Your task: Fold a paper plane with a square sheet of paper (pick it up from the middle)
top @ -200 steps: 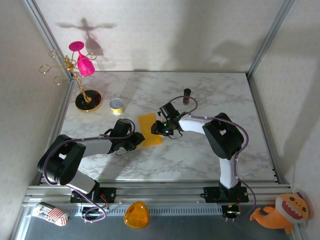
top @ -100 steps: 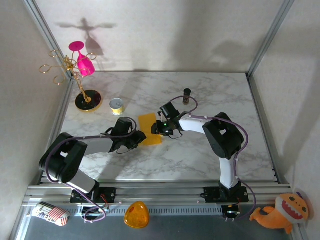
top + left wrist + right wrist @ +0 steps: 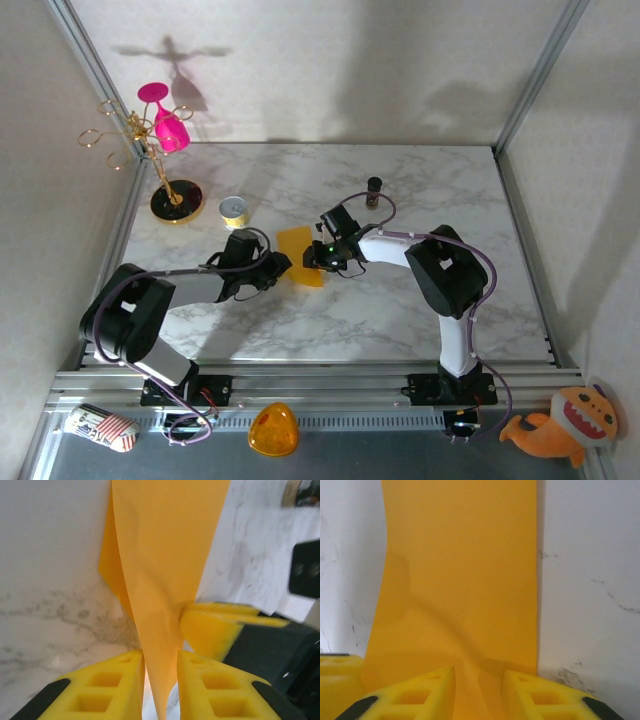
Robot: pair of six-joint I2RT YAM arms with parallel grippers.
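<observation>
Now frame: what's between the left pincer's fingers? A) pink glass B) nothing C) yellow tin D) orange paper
D: the left wrist view shows the paper running down through the left pincer, between its two yellow fingers.

Table [image 3: 450, 190] open at right; tin [image 3: 233, 210], bottle [image 3: 374, 190] and glass stand [image 3: 177, 203] block the far side.

No legible text, no readable labels, brands, numbers or signs anywhere
</observation>
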